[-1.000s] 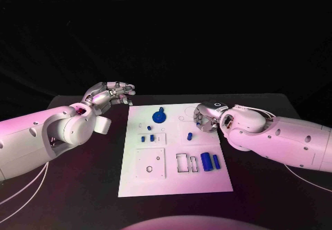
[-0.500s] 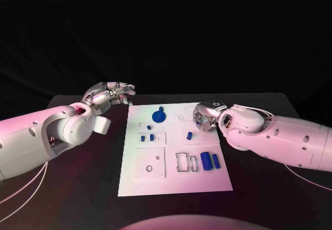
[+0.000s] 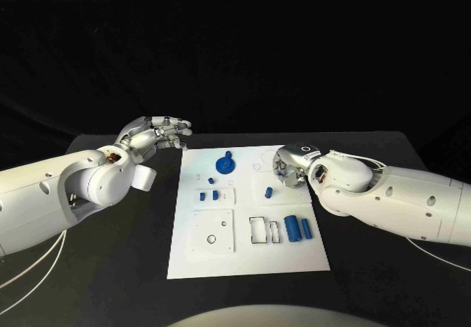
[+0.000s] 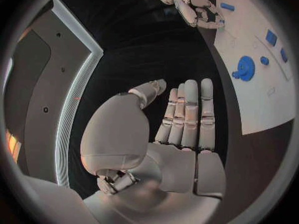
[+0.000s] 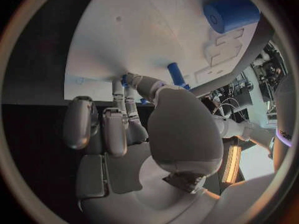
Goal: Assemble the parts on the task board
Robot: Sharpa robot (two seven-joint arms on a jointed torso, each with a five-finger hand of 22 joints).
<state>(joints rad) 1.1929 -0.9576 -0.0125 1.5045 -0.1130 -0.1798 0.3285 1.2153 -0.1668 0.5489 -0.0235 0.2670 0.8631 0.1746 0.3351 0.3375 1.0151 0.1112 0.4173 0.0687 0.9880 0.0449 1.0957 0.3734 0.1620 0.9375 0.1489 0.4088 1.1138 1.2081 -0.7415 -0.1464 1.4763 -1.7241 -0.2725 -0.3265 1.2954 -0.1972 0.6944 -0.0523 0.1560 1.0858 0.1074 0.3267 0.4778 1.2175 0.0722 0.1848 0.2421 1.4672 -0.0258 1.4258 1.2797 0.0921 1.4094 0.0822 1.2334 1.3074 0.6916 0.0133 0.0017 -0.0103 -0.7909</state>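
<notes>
On task board (image 3: 246, 255), blue parts (image 3: 297, 227) in recesses

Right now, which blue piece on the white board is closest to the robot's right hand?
The small blue peg in the board's middle right, just beside the right hand. The round blue gear and the blue cylinders sit farther off.

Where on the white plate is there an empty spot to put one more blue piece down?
The near strip of the task board, below the square plate and the big blue cylinder, is bare. The board's middle and far end are crowded: the blue round part, small blue pegs, and the right robot hand by another peg.
</notes>
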